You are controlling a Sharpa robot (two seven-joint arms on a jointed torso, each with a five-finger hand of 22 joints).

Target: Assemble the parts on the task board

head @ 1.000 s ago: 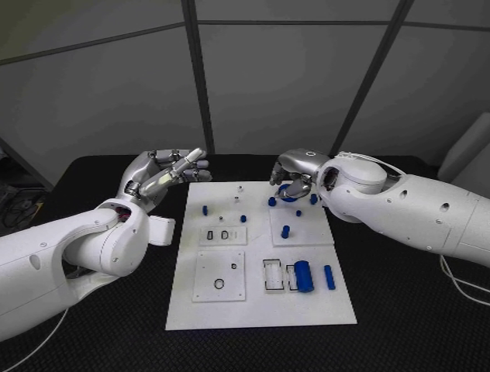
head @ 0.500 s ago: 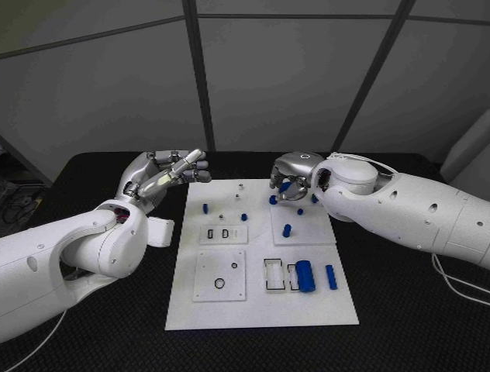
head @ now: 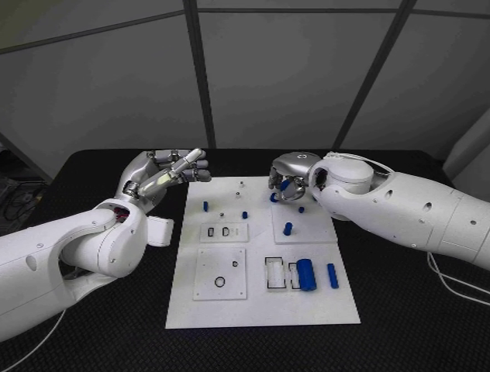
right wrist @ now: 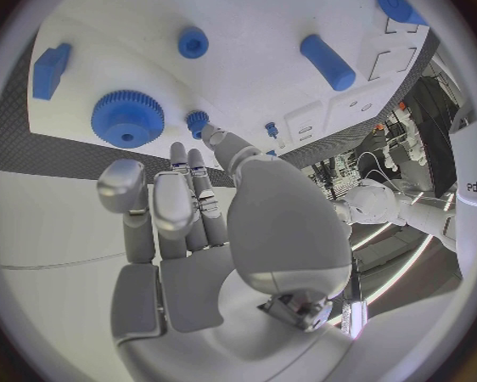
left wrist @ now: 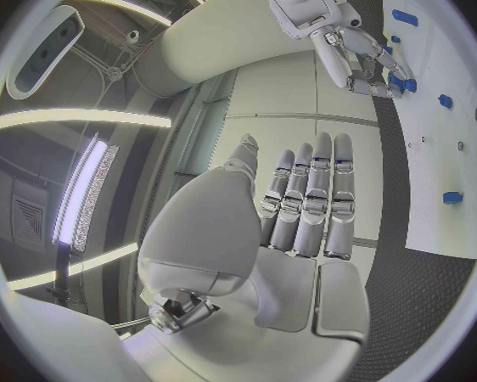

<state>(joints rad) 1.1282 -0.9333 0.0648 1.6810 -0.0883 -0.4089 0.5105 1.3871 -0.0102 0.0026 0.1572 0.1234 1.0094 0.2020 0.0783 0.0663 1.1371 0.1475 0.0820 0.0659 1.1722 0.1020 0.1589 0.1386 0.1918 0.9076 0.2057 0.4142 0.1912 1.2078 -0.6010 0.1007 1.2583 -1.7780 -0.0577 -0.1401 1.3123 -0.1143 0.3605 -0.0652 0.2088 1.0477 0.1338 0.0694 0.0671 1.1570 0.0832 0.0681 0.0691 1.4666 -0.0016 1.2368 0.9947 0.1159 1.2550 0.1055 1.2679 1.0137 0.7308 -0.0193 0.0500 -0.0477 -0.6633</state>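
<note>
While the right hand (head: 291, 184) hovers at the task board's (head: 262, 310) far right corner, fingers curled around a blue gear (right wrist: 127, 118), grip unclear, the left hand (head: 164, 175) waits off-board, fingers extended, grasping nothing; right is nearer.

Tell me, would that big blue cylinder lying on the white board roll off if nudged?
Probably it would roll sideways: the big blue cylinder lies on its round side on the flat white board. It looks rigid, likely plastic, so it shouldn't bend. Its smooth surface might be a bit slippery.
</note>
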